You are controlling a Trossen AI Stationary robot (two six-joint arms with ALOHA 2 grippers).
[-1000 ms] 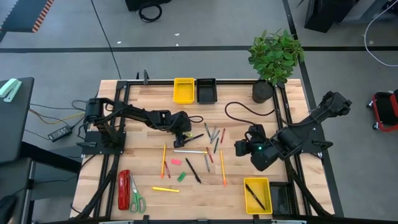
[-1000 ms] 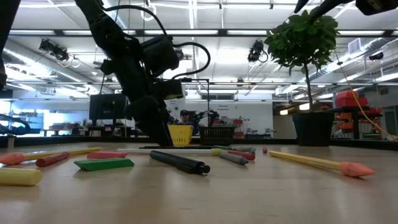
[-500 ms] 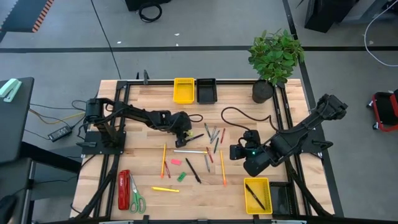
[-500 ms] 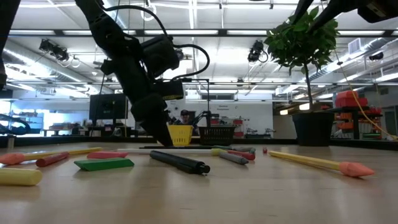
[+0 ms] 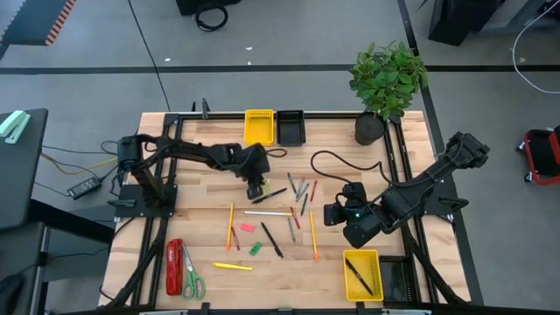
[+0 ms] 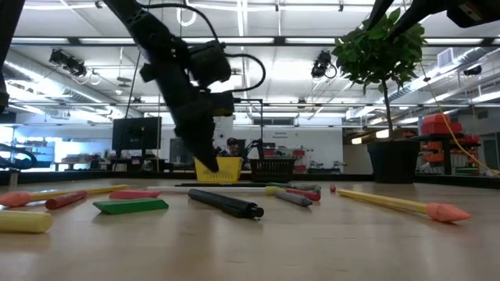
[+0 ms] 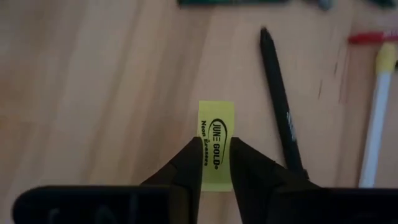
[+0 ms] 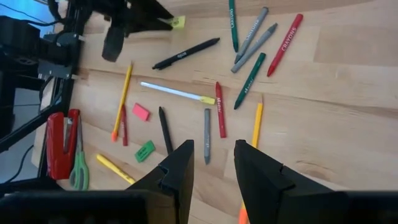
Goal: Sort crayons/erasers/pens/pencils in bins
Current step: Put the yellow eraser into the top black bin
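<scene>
Yellow eraser [image 7: 216, 144] pinched by left gripper [image 7: 215, 163], centre frame, lifted for binning.
Right gripper [image 8: 213, 163] held open over crayons [image 8: 250, 79], lower centre, lined up.

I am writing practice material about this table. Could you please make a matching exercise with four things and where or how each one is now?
Things:
1. yellow eraser
2. red stapler
3. green eraser
4. yellow bin by the right arm

States:
A. lies beside the green scissors
B. holds a black pen
C. gripped in the jaws of the left gripper
D. lies loose near the pink eraser

Pairs: 1-C, 2-A, 3-D, 4-B
</scene>
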